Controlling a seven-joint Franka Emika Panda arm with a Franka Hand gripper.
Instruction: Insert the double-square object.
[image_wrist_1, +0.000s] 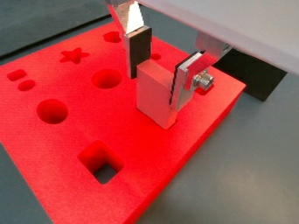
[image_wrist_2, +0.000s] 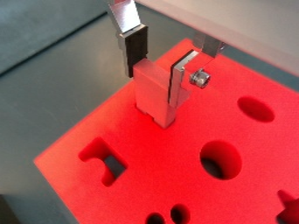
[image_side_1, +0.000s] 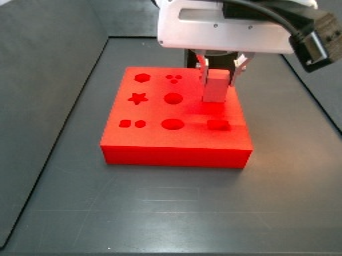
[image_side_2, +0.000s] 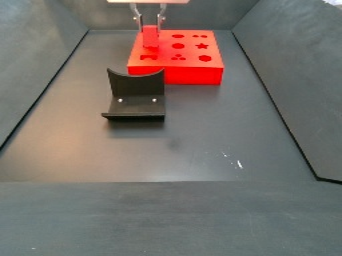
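No lettering or brand mark reads anywhere on the rig, the block or the peg. The gripper hangs directly over the red block, and between its silver fingers stands the double-square object, upright, its lower end meeting the block's top face. One plate lies flat against the peg's side; the opposite plate with its dark pad sits just beside the peg's top, and whether it touches cannot be told, so the grip itself cannot be called. In a side view the peg stands near the block's right edge, just behind a square hole. The star, round and square holes spread across the rest of the top face. In a side view the dark grey curved holder sits in front of the block, apart from it, with dark floor open all round out to the raised walls.
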